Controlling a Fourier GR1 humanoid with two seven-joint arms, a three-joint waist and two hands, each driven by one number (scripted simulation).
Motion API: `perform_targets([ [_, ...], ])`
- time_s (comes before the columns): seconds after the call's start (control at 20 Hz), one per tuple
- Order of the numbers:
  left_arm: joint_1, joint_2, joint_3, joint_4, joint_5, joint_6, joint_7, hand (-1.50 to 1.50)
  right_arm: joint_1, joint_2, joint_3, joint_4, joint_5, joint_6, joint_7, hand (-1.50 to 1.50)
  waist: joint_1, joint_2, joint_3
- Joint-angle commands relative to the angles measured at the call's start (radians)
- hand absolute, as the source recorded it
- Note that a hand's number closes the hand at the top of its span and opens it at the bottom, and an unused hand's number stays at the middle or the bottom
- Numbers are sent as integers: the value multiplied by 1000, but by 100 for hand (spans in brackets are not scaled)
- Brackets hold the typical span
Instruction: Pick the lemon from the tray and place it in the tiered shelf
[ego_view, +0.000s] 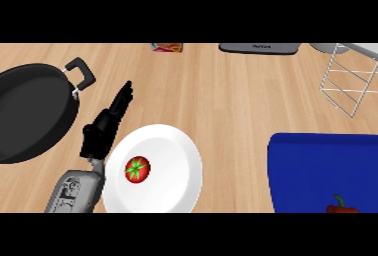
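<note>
The blue tray (317, 165) lies at the lower right, and only a red pepper (339, 205) shows on it at the bottom edge. I see no lemon anywhere in the head view. The white wire tiered shelf (347, 80) stands at the upper right. My left hand (101, 131) is open at the left, fingers straight and pointing up the counter, between the black pan and the white plate and far from the tray. It holds nothing. My right hand does not show.
A large black pan (29, 115) with a handle fills the left side. A white plate (166, 150) with a red tomato (137, 169) sits beside my left hand. A small box (167, 47) and a grey appliance (260, 48) stand at the far edge.
</note>
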Motion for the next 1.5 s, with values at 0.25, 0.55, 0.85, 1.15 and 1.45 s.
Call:
perform_targets([
  [0.25, 8, -9, -9, -2, 0, -4, -22, 0, -15, -28, 41, 152, 81, -145, -167, 150, 21, 10, 1],
  [0.55, -19, 16, 13, 1, 12, -22, -14, 0, 55, -33, 90, 195, 142, -251, -312, 150, 22, 15, 2],
  [0.85, 11, 5, -13, -23, -18, -2, -11, 0, 60, -25, 60, 260, 140, -351, -308, 150, 32, 12, 2],
  [1.15, -15, -16, -18, -6, -19, 8, 3, 0, 111, -21, -129, 295, -37, -460, -369, 150, 23, 17, 5],
  [1.45, 1, -26, -35, -11, -19, 0, 1, 0, 118, -57, -145, 318, -45, -452, -406, 150, 38, 23, 5],
])
